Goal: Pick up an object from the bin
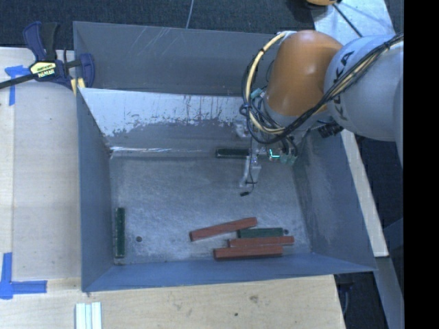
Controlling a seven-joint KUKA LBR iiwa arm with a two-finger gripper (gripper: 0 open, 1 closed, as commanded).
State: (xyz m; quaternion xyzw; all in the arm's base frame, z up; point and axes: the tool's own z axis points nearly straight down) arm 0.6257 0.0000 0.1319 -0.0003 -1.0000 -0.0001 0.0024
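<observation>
Our gripper (pixel 247 184) is at a dark green bar at the centre of the frame, so we judge that bar chosen; whether the gripper is apart or together we cannot tell. In the grey metal bin (pixel 92 204), three reddish-brown flat bars (pixel 223 229) and one dark green bar (pixel 260 232) lie huddled at lower centre, likely the easiest pick. A third dark green bar (pixel 120 233) lies alone at lower left.

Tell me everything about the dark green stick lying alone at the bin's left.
The long, thin dark green stick has squared ends and a dull surface, perhaps painted wood. It lies flat on the grey metal bin's floor, lengthwise along the left wall's foot; whether it touches that wall is unclear. A small dark speck lies apart on its right.
</observation>
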